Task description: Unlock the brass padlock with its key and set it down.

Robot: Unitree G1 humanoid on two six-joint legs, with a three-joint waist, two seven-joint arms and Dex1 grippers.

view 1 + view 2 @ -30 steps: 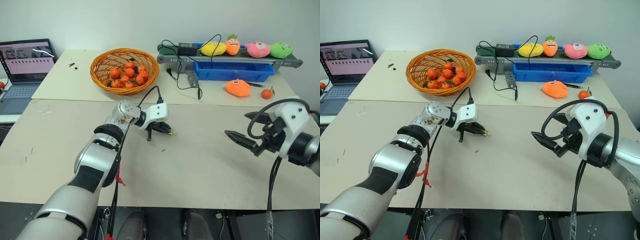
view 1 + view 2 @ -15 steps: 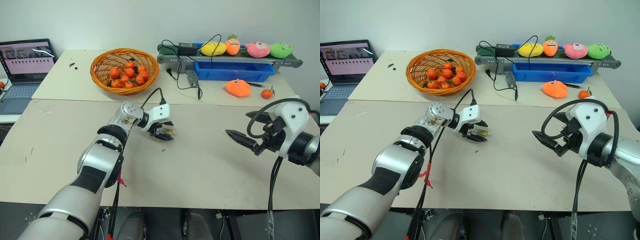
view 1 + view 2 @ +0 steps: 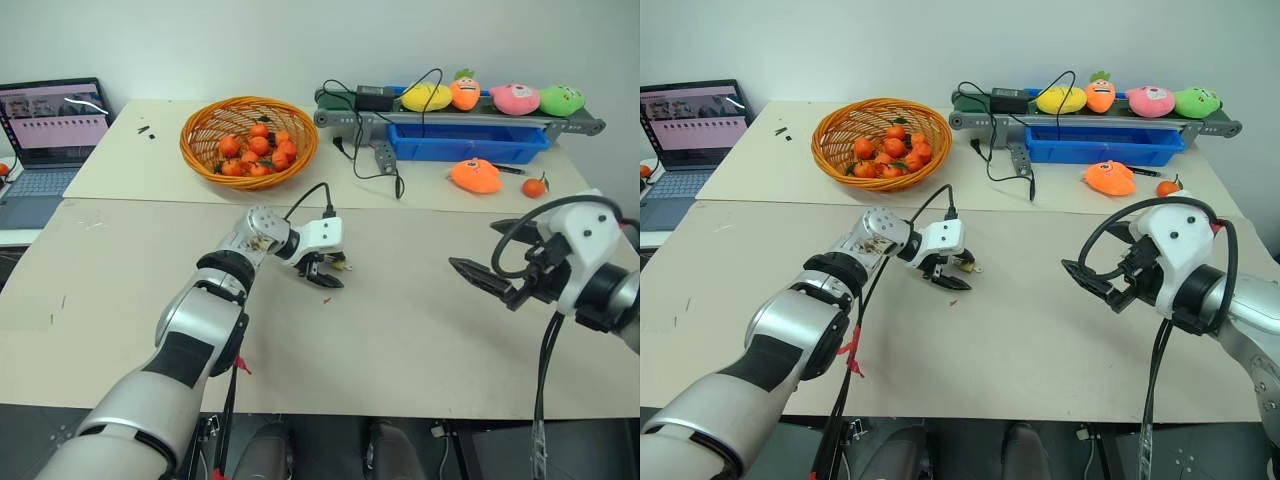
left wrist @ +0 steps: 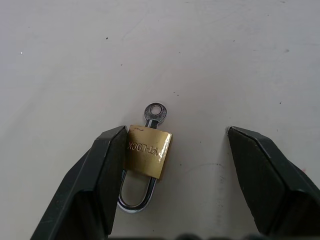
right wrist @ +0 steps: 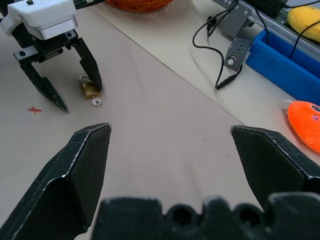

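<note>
The brass padlock (image 4: 148, 152) lay flat on the beige table (image 3: 400, 330), the key (image 4: 154, 113) in its base, one side touching a finger (image 4: 100, 175) of the left gripper (image 3: 325, 273), whose jaws stood wide apart and held nothing. I thought any sideways lift could drag it along. The right gripper (image 3: 1095, 287) hung well off, fully spread, empty. The shackle had not sprung free.
</note>
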